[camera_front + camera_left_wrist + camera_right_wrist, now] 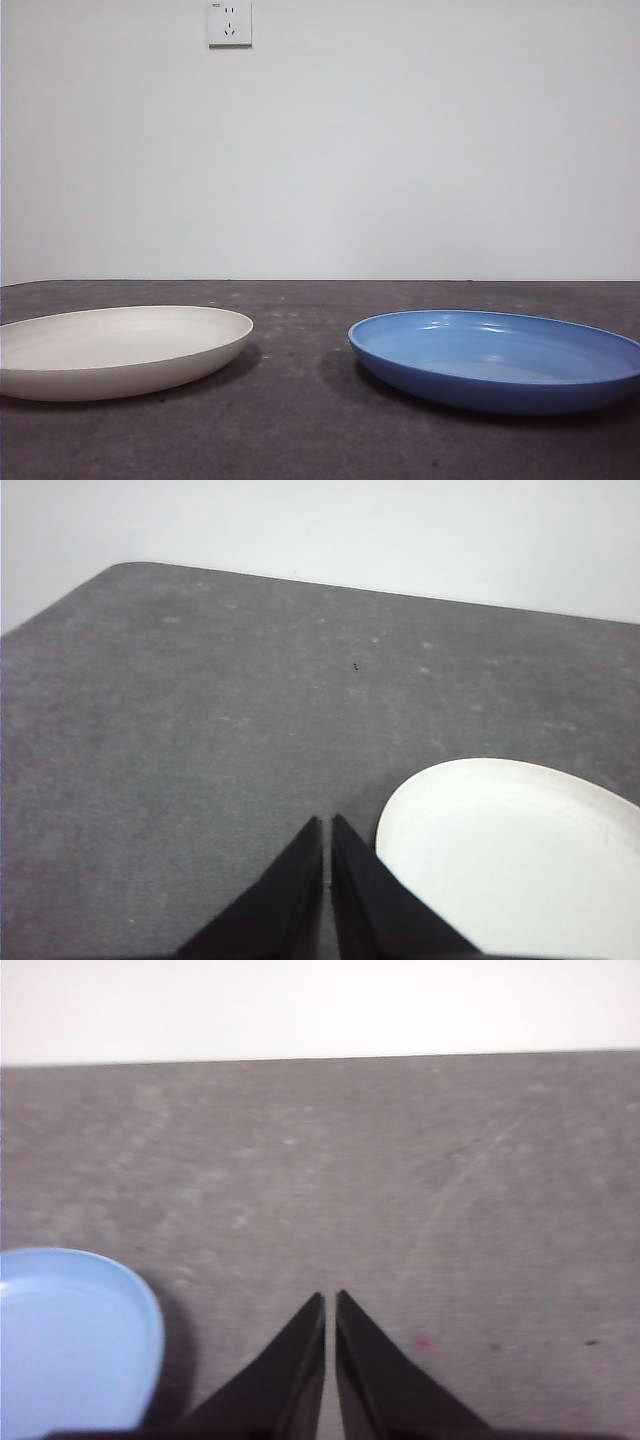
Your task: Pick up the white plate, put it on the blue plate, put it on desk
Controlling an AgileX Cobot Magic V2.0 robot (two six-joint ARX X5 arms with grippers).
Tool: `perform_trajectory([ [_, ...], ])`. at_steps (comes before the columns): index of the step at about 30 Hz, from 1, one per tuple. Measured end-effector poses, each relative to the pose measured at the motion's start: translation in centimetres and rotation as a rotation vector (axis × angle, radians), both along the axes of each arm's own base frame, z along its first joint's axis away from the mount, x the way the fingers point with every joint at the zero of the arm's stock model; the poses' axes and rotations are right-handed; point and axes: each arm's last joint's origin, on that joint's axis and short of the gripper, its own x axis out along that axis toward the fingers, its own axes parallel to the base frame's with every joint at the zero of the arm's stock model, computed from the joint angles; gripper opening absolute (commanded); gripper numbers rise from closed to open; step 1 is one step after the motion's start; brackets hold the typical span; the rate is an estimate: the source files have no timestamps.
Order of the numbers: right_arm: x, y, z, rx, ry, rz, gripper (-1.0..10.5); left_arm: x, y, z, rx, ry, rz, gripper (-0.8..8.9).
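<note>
White plate [115,350], a wide, shallow, round dish of matte cream with a plain rim, lies flat on the near part of the broad, mottled grey-brown desk [300,430], nothing on it and nothing touching it. Beside it, with a strip of bare tabletop between them, sits the glossy medium-blue round plate [497,358], about as wide and also empty. Neither arm shows from the front; from the wrists, the left gripper [327,825] hangs above the desk just beside the cream rim, its two black jaws pressed nearly together and holding nothing, and the right gripper [330,1300] waits likewise near the blue plate, jaws closed and empty. I'd guess the cream plate is stiff, fairly light and smooth enough to slip, so the raised rim nearest the left gripper looks the only place to pinch. Far behind, a white wall carries a socket [229,22].
</note>
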Motion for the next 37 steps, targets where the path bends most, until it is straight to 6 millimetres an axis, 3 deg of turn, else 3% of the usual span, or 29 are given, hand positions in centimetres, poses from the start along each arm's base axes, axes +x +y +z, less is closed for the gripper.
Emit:
perform_trajectory([
  [5,-0.1,0.1,0.7,0.137,-0.012,-0.004,0.1,-0.1,-0.2,1.3,-0.06,-0.017,-0.013,0.16],
  [13,-1.1,0.2,6.3,0.274,-0.128,0.006,0.1,0.0,-0.2,7.4,-0.134,-0.127,-0.004,0.16],
  [25,-1.1,0.7,14.1,0.323,0.014,0.162,0.1,0.3,-0.7,16.5,-0.162,-0.076,-0.107,0.16],
  [37,0.3,2.5,17.5,0.364,0.221,0.494,0.1,0.2,-2.1,22.2,-0.184,0.002,-0.372,0.16],
])
